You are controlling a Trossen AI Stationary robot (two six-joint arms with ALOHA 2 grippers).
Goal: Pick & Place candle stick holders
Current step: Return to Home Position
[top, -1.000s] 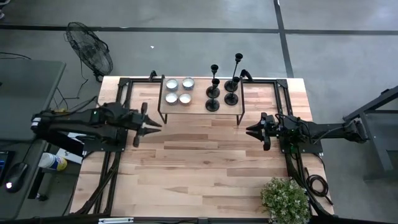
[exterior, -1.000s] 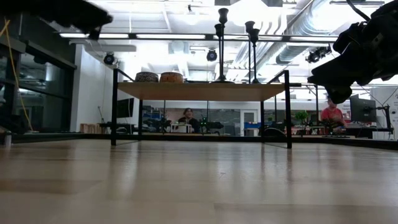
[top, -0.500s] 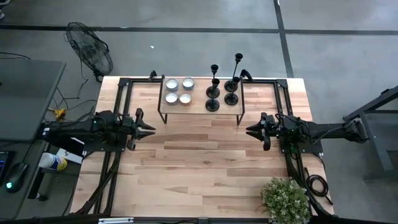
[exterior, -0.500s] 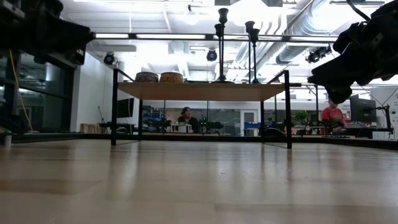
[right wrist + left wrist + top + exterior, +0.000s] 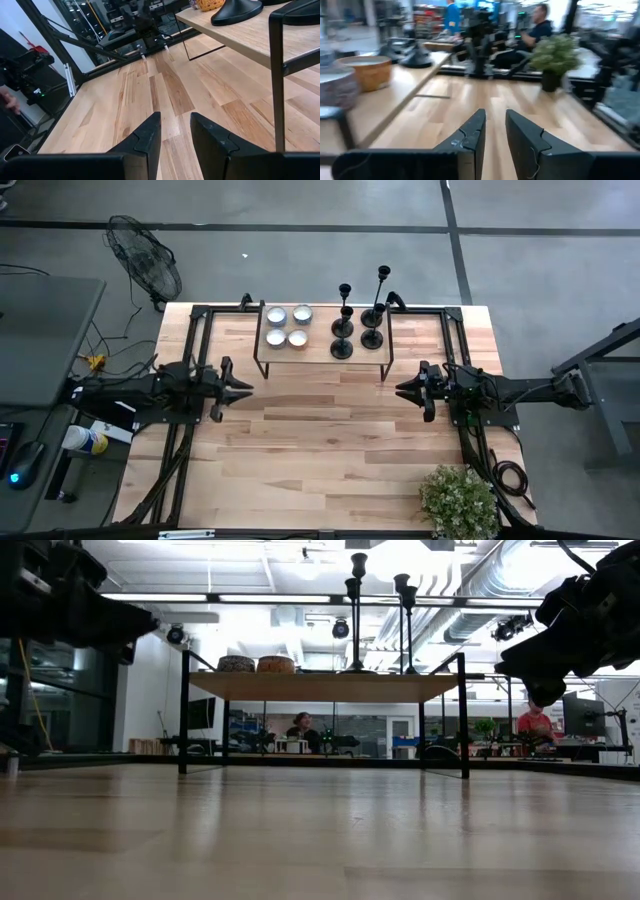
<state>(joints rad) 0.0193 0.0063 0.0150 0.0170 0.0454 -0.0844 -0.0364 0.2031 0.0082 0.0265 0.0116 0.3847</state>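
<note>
Several black candle stick holders (image 5: 358, 330) stand upright on their round bases on the right half of a small raised wooden shelf (image 5: 315, 353) at the table's far middle; they also show in the low view (image 5: 356, 610). My left gripper (image 5: 249, 386) hovers level near the table's left side, in front of the shelf's left end, open with nothing between its fingers (image 5: 495, 116). My right gripper (image 5: 400, 389) hovers on the right side, in front of the shelf's right end, also open and empty (image 5: 175, 119). One holder's base (image 5: 236, 12) shows on the shelf just beyond it.
Several small round silver cups (image 5: 287, 325) sit on the shelf's left half. A potted plant (image 5: 458, 500) stands at the near right corner. Black frame rails (image 5: 195, 340) run along the table's left and right sides. Bare wood lies between the grippers. People sit in the room behind (image 5: 300, 728).
My left gripper has sunk and drawn back toward the table's left edge, away from the shelf, and now points level; its finger gap looks unchanged. My right arm and the holders have kept still.
</note>
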